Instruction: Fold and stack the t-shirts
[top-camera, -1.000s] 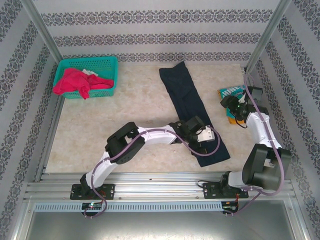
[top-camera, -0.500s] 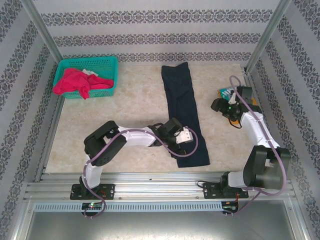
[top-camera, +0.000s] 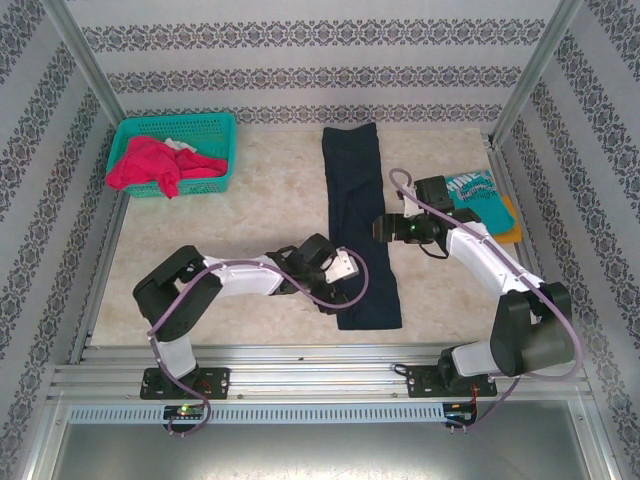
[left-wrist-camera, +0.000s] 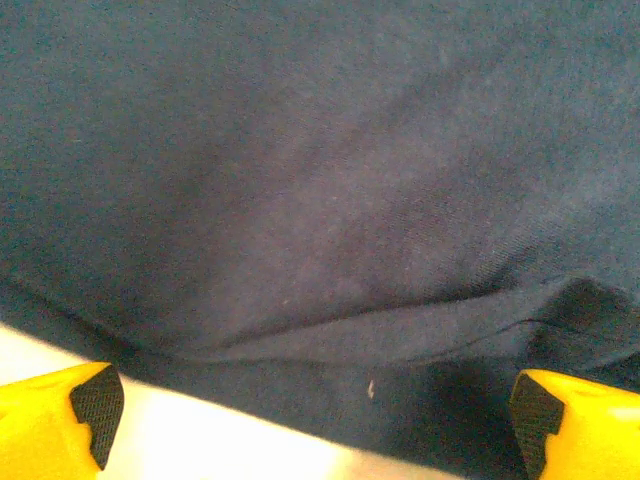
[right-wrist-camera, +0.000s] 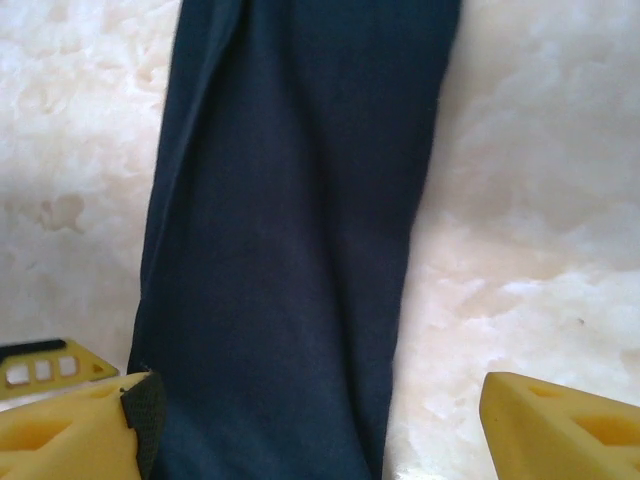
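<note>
Now, with the folded navy t-shirt (top-camera: 358, 230) stretched down the centre of the frame and left gripper (left-wrist-camera: 315, 400) and right gripper (right-wrist-camera: 315, 410) poised over its lower half, fingers spread and empty, risks pinching one layer only and dragging the strip askew.

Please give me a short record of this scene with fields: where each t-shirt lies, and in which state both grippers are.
navy shirt: folded into a long narrow strip, flat on the middle of the table, running from far to near
teal shirt: right side of the table, lying on the orange shirt
pink-red shirt: crumpled in the basket, far left corner
left gripper: open, at the strip's near end
right gripper: open, above the strip's middle part
</note>
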